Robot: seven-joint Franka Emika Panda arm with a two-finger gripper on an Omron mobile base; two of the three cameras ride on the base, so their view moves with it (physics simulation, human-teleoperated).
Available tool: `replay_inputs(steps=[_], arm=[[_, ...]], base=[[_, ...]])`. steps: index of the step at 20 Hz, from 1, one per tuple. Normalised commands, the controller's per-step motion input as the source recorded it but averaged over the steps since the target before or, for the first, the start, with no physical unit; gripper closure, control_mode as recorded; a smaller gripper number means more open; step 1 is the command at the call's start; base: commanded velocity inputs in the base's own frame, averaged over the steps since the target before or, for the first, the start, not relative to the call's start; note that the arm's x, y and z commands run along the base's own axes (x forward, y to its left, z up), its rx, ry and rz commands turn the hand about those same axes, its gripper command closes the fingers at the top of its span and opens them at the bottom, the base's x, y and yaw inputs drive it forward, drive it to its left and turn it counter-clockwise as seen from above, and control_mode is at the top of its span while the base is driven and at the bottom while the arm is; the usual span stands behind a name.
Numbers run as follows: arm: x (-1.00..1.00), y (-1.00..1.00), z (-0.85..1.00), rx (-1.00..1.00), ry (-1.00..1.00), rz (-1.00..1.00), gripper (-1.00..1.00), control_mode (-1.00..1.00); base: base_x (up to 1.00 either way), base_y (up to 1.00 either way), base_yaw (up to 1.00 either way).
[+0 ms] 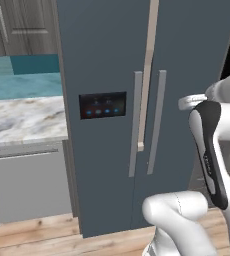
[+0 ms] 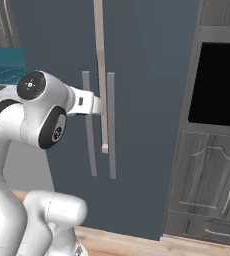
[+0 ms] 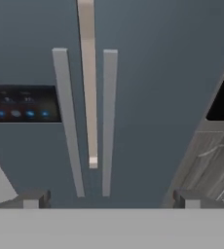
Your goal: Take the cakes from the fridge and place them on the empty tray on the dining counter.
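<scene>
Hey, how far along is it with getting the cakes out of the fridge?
Nothing looks done yet: both doors of the fridge are shut, so no cakes are out. In hand: the gripper is open, holds nothing, and faces the two handles without touching them. Left: open a door, take out the cakes and carry them to the tray.

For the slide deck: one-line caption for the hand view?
Open gripper faces the closed fridge, its two handles straight ahead, control panel at left.
</scene>
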Motion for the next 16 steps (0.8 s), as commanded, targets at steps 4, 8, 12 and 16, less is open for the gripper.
replay_inputs(steps=[4, 8, 12, 16], arm=[[0.52, 0.0, -0.21, 0.0, 0.0, 0.0, -1.0, -1.0], [0.55, 0.0, -0.36, 0.0, -0.01, 0.0, -1.0, -1.0], [0.49, 0.0, -0.48, 0.0, -0.05, 0.0, -1.0, -1.0], [0.56, 0.0, -0.23, 0.0, -0.04, 0.0, -1.0, -1.0]], base=[[0.0, 0.0, 0.0], [0.0, 0.0, 0.0], [0.0, 0.0, 0.0], [0.0, 0.0, 0.0]])
